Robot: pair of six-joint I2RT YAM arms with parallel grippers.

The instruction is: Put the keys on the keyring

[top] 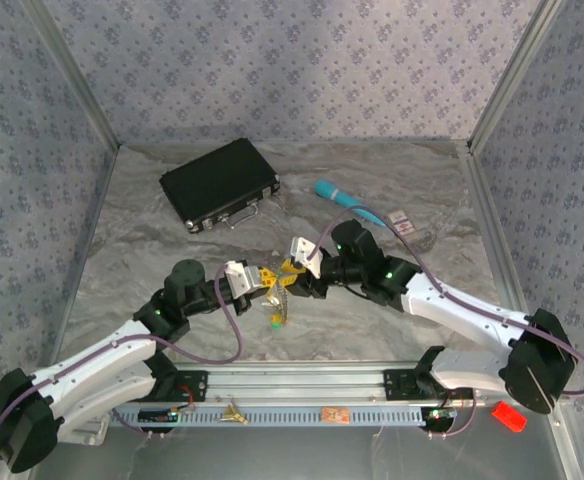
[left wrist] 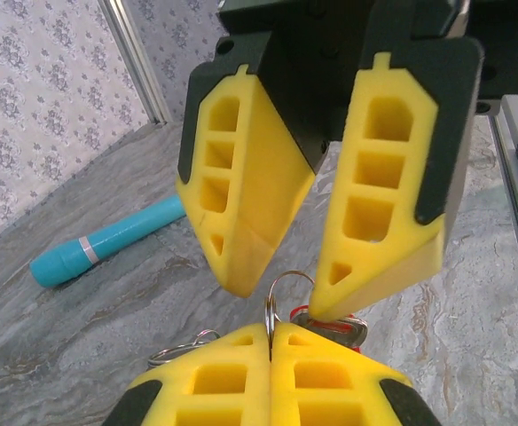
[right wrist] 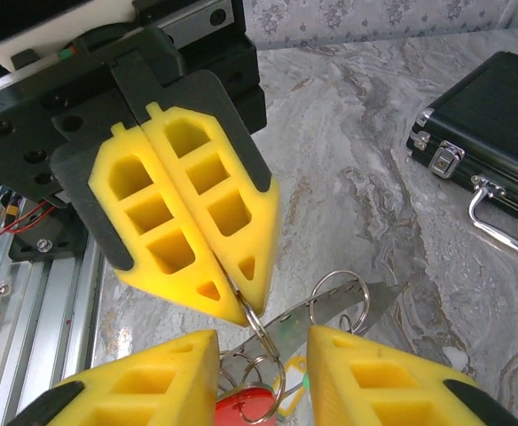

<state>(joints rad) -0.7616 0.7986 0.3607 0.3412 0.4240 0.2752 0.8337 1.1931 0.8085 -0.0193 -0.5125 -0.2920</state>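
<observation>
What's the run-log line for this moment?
left tool: shut on keyring | right tool: open around red key | case: closed, apart

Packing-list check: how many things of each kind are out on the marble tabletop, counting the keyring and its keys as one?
Black case: 1
Teal pen-shaped tool: 1
Small pale card or packet: 1
Keyring with keys: 1
Total: 4

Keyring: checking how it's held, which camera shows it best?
Right wrist: the keyring shows large, a ring pinched in the shut left pincer. Left wrist shows one loop; top external, a small dangling shape.
</observation>
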